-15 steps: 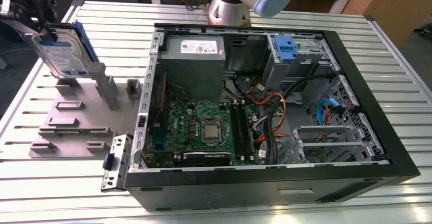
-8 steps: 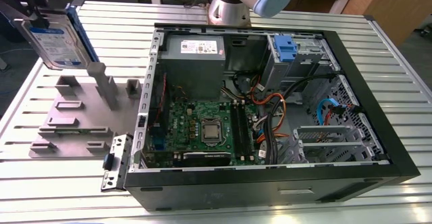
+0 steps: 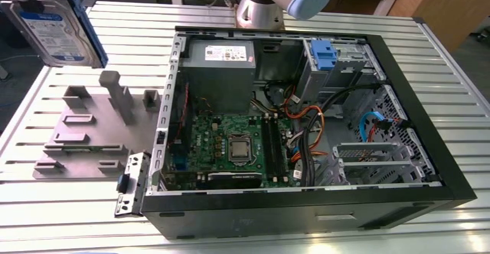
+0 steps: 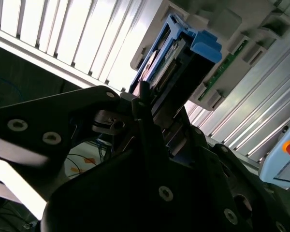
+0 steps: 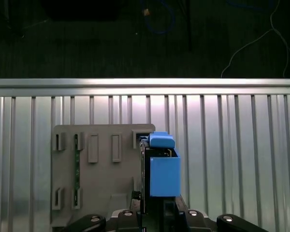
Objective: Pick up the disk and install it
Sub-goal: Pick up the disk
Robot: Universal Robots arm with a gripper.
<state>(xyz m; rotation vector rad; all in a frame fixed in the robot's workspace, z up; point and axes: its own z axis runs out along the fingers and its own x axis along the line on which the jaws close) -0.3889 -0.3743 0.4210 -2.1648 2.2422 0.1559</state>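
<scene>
While the gripper [image 5: 158,209] clamps the disk [image 3: 50,30] above the grey fixture [image 3: 84,145], I should carry it upright, clear of the case [image 3: 170,93] wall.

Soft, even overhead light fills the exterior view: the table [image 3: 61,208] has a pale sheen and the computer case [image 3: 306,208] holds mild shadow inside. In the second wrist view the table slats blow out to white glare, and the end effector [image 4: 152,104] is near-black. In the first wrist view the table edge gleams, the floor [image 5: 87,38] is dark and the disk [image 5: 163,174] is clearly lit.
</scene>
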